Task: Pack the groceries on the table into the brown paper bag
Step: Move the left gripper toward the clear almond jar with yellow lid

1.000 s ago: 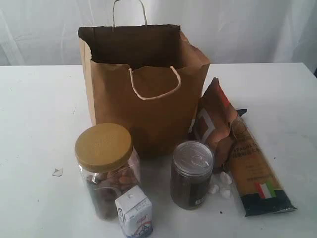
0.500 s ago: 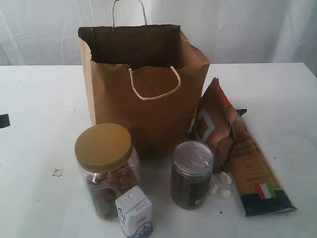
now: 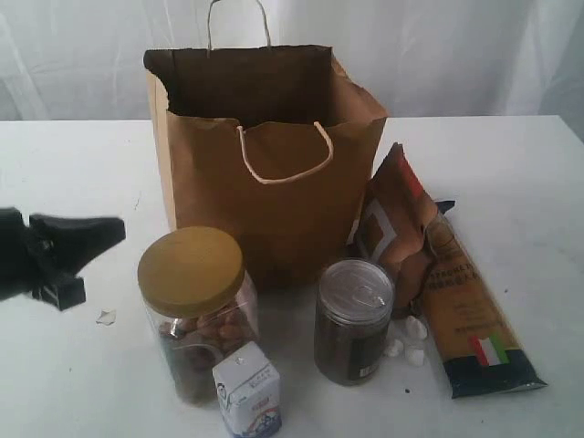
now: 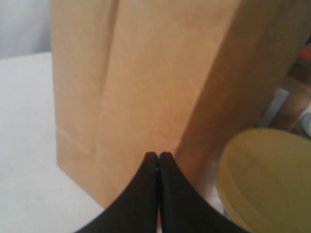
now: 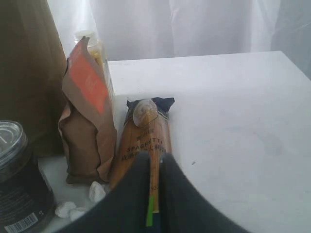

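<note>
Your left end effector [image 3: 111,230] has come in from the left edge, closed and empty, near the yellow-lid jar [image 3: 192,272] before the bag [image 3: 274,210]. Your right end effector [image 5: 154,158], all but closed and empty, hangs over the pasta packet [image 5: 143,131] on the worktop [image 5: 233,121].

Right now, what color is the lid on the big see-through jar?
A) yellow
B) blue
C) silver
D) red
A: the clear jar at the front left wears a mustard-yellow lid; the silver lid sits on the dark jar beside it.
</note>
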Motion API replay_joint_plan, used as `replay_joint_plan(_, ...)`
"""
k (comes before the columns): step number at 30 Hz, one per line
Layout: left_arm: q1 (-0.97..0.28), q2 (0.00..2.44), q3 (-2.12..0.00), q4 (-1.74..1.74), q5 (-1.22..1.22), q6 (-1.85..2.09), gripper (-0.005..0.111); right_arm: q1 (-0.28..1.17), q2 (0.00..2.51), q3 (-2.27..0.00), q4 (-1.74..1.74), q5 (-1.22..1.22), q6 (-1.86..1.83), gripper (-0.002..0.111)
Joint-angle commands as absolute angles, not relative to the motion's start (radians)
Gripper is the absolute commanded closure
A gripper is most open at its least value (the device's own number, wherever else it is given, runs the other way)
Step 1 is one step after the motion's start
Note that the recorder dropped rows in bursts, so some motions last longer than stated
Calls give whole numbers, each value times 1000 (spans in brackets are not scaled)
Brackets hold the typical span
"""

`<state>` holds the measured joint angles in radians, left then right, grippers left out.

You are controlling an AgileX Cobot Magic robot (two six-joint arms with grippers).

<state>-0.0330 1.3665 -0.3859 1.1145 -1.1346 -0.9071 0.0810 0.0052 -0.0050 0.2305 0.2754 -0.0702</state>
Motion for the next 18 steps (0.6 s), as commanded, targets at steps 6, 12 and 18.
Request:
replay_joint_plan(6, -32, 1357, -40, 852, -1221, -560, 107, 75, 0, 0, 232, 267, -70, 101)
replay_joint_plan(12, -32, 1357, -13, 1009, -1221, -315, 94, 75, 0, 0, 232, 267, -70, 101)
replay_joint_plan(18, -32, 1357, -13, 960, -1221, -489, 2, 75, 0, 0, 232, 267, -70, 101)
